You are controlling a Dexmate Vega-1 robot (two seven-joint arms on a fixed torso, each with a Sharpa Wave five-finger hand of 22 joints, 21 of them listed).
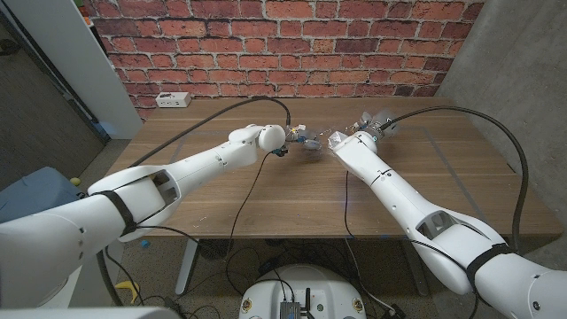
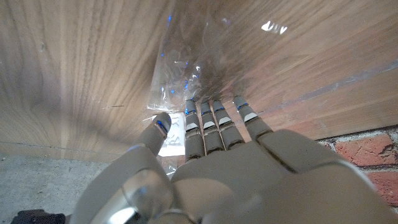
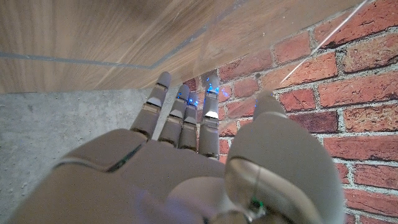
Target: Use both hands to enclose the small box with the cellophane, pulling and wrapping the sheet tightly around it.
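Centrally, the cellophane [image 2: 205, 68] lies under the left robot hand's fingertips [image 2: 214, 115].

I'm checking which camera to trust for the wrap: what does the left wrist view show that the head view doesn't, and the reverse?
The left wrist view alone shows the crinkled cellophane spread on the wood, with the left hand's fingers reaching onto it and a white piece under the thumb. The head view alone shows both arms meeting mid-table, the right hand and a white power strip. Both show the left hand and the wooden table.
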